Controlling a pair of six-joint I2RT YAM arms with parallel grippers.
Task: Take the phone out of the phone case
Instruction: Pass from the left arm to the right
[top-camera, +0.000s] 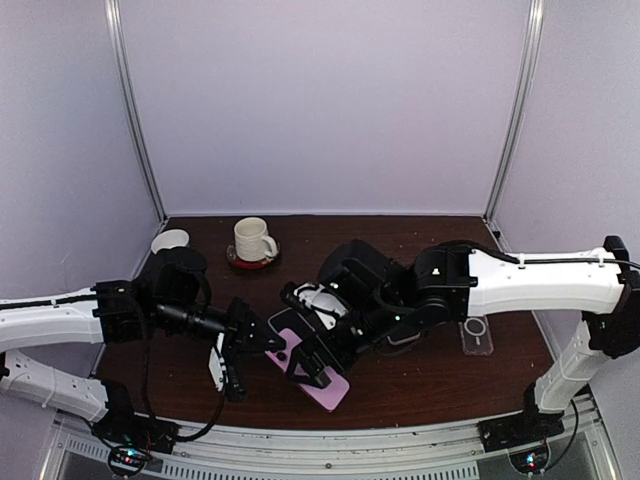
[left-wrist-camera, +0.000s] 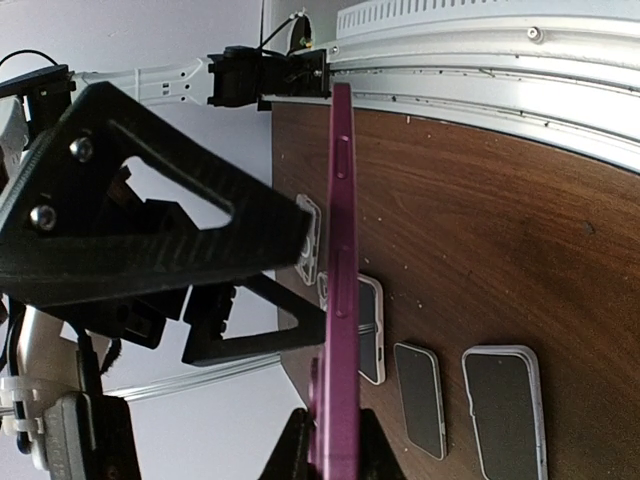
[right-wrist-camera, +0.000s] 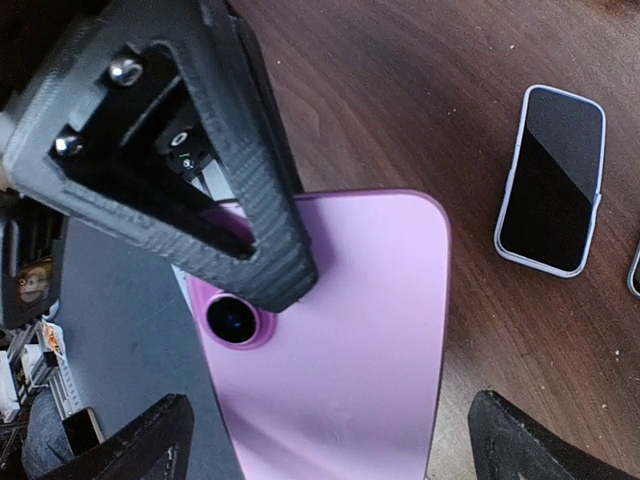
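Because the left gripper is only pinching the lens end of the purple cased phone, we are worrying about a twist. If the right gripper, hanging spread wide just over the phone's back, is pressing or prying off-centre, the phone could be pivoting out of that thin hold and dropping onto the table or the other phones nearby. The phone is sitting near the table's front edge, seemingly lifted, back and lens facing up. Its long axis is running diagonally from the left gripper toward the near right.
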